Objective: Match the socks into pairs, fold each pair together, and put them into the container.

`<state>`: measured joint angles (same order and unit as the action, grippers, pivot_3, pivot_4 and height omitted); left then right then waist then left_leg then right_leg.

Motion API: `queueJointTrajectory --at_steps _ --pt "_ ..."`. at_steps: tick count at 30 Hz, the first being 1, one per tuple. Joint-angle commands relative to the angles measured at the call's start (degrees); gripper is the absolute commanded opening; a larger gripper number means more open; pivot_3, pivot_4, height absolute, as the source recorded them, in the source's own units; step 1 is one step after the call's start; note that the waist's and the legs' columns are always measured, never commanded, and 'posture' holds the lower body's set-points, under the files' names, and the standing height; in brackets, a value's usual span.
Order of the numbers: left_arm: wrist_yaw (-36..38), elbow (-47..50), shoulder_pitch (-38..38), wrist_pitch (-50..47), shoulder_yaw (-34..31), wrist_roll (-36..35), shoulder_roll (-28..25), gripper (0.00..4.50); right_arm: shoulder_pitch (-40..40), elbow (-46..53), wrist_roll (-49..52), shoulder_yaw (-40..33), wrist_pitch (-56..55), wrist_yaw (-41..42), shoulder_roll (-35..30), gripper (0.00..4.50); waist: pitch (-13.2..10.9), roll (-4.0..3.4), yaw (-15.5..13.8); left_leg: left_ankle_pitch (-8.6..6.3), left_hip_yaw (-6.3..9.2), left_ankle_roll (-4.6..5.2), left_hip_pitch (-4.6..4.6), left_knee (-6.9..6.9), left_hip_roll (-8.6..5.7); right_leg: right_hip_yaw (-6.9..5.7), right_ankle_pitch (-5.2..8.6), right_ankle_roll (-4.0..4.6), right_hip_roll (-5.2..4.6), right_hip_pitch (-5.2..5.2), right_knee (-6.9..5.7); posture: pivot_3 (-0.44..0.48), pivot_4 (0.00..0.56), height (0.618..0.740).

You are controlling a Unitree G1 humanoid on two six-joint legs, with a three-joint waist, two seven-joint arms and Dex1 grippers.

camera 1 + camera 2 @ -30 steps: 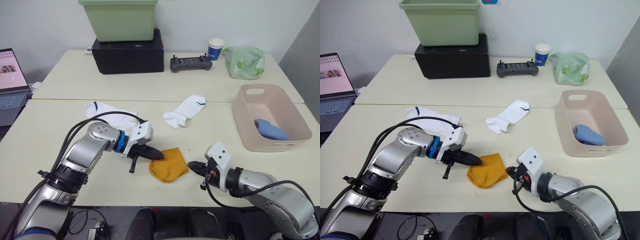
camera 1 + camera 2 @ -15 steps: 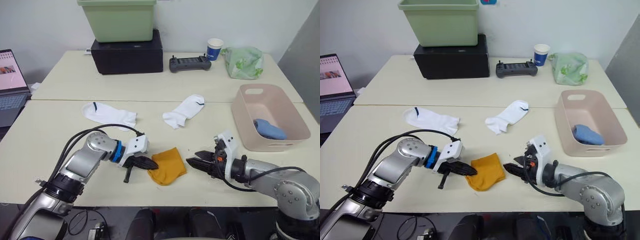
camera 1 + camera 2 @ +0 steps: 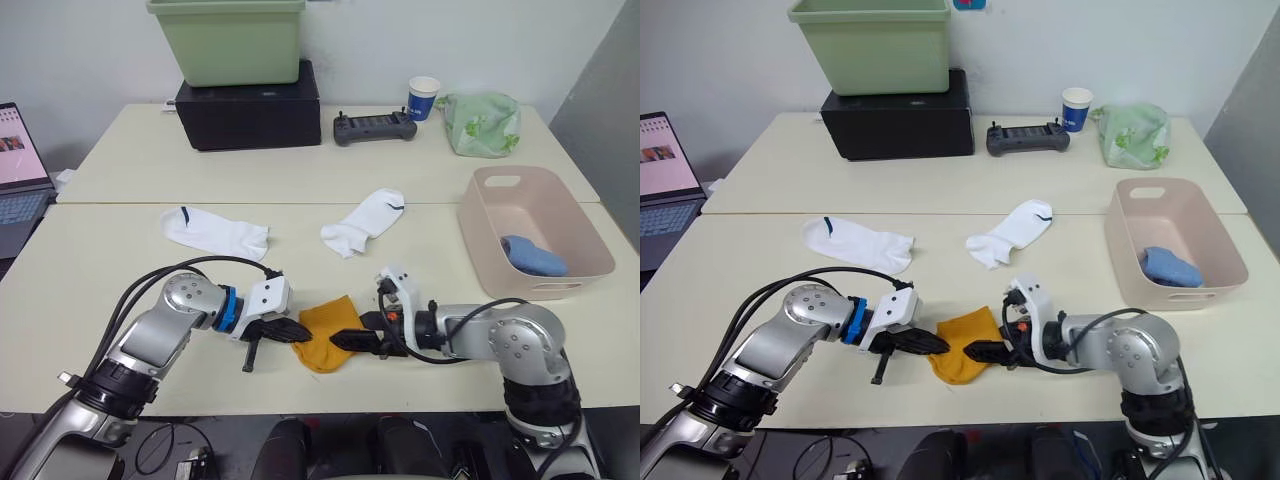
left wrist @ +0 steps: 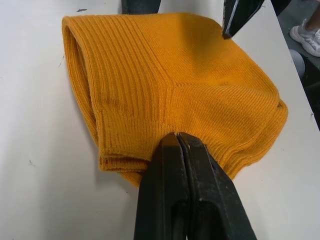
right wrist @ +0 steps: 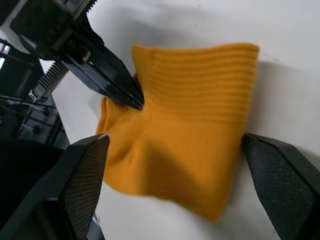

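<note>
Socks were the job, and the folded mustard pair [image 3: 327, 331] lay near the front edge of the table [image 3: 120, 180], directly between the two grippers. The left gripper [image 4: 178, 145] had its fingers pressed together at the middle of the bundle's left side, touching the fabric; whether cloth was actually pinched between them could not be told. The right gripper [image 3: 345, 339] faced it from the other side with its fingers spread wide, one on each side of the bundle, not yet closed on it. The bundle's long axis ran roughly across the line between the grippers, so both arms were equally close. The pink basket [image 3: 575, 286] sat well off to the right with a blue pair [image 3: 533, 256] already inside, which likely made the right arm the natural carrier. Two white socks [image 3: 215, 228] [image 3: 363, 220] lay apart farther back, unpaired.
</note>
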<state>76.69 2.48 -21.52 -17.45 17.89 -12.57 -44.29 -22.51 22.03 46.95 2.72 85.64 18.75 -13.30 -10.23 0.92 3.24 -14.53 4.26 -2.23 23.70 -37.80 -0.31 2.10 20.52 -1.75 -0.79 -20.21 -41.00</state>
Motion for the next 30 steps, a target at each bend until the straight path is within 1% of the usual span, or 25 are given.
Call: queueJointTrajectory --at_steps 1,4,7,12,14,18,20,21,24,26,27,30 --pt "-0.8 -1.6 0.7 -0.6 1.1 2.9 -1.0 0.0 -1.9 -3.2 -0.8 2.0 -2.3 1.8 1.0 4.48 0.0 0.0 0.0 0.0 0.0 0.0 0.0 0.0 0.0 0.01 0.0 0.0 0.0 -0.01 -0.01 0.0 0.15 0.72" --pt "-1.3 -1.5 0.7 -0.5 0.8 2.8 -0.8 0.0 -2.9 -4.8 -1.3 3.7 -4.5 4.3 0.2 4.48 0.0 0.0 0.0 0.0 0.0 0.0 0.0 0.0 0.0 0.01 0.0 0.0 0.0 -0.01 -0.01 0.0 0.15 0.72" --pt "-1.7 -1.3 0.8 -1.3 0.2 2.2 -0.8 0.0 -3.8 -5.8 -1.6 4.3 -6.0 5.5 -0.1 3.86 0.0 -0.01 0.0 0.0 0.01 0.0 -0.01 0.0 0.0 0.0 0.0 0.0 0.0 -0.01 -0.02 0.0 0.15 0.72" --pt "-0.2 -2.2 1.3 1.0 -0.5 1.5 -1.5 0.0 -3.4 -5.8 -1.7 3.9 -6.6 5.9 -0.3 2.08 0.0 -0.01 0.0 0.0 0.0 0.0 0.0 0.0 0.0 0.01 0.0 0.0 0.0 -0.02 -0.01 0.0 0.15 0.72" --pt "-0.9 -2.7 0.9 2.0 -1.3 0.9 -0.2 0.0 -3.2 -5.4 -2.5 4.1 -7.6 5.5 -0.5 1.34 0.0 -0.01 0.0 0.0 0.01 0.0 0.0 0.0 0.0 0.0 0.0 0.0 0.0 -0.02 -0.01 0.0 0.15 0.72" --pt "-3.1 -1.7 0.5 2.3 -3.6 -2.2 3.4 0.0 -1.9 -2.2 -3.8 4.2 -9.7 4.2 -0.5 0.01 0.0 0.0 -0.1 0.0 0.0 0.0 0.03 -0.01 -0.01 0.0 0.0 0.0 -0.03 -0.03 -0.01 0.0 0.15 0.72" --pt "-2.5 0.0 -0.4 -0.3 -5.1 -5.5 4.7 0.0 0.4 3.1 -3.8 3.5 -10.3 3.1 -1.2 0.01 0.0 0.02 -0.3 0.0 0.02 0.0 0.11 -0.03 -0.01 -0.03 0.0 0.0 -0.03 -0.07 0.0 0.0 0.15 0.72" --pt "-2.0 1.3 -1.2 -2.9 -6.1 -8.5 5.5 0.0 2.3 6.6 -4.4 3.3 -11.3 2.4 -2.2 0.01 0.0 0.02 -0.5 0.0 0.05 0.0 0.16 -0.04 -0.01 -0.07 0.0 0.0 -0.04 -0.09 0.02 0.0 0.15 0.72" --pt "-4.9 5.0 -5.1 -12.8 -8.2 -15.2 8.6 0.0 8.8 17.5 -3.7 0.2 -12.0 1.3 -5.8 0.01 -0.1 0.07 -1.2 0.0 0.09 0.0 0.32 -0.07 -0.03 -0.13 0.0 -0.01 -0.08 -0.13 0.09 0.0 0.15 0.72" --pt "-7.6 6.7 -8.3 -17.7 -8.2 -16.7 10.3 0.0 13.0 24.2 -1.5 -3.9 -11.4 0.7 -7.4 0.01 -0.1 0.1 -1.6 0.0 0.11 -0.01 0.35 -0.12 -0.1 -0.18 0.0 -0.02 -0.15 -0.09 0.12 0.0 0.15 0.72" --pt "-8.7 7.1 -9.9 -17.8 -8.1 -16.7 11.5 0.0 14.7 27.2 -0.1 -6.4 -11.4 0.4 -7.8 0.01 -0.1 0.11 -1.5 0.0 0.1 -0.01 0.33 -0.13 -0.12 -0.18 0.0 -0.03 -0.17 -0.06 0.14 0.0 0.15 0.72" --pt "-13.5 7.2 -16.5 -18.1 -7.6 -16.7 17.7 0.59 19.2 34.3 5.8 -18.3 -12.2 -2.1 -8.8 0.0 -0.1 0.14 -1.6 0.0 0.07 -0.01 0.25 -0.12 -0.14 -0.15 0.0 -0.04 -0.17 0.02 0.12 0.0 0.15 0.72"
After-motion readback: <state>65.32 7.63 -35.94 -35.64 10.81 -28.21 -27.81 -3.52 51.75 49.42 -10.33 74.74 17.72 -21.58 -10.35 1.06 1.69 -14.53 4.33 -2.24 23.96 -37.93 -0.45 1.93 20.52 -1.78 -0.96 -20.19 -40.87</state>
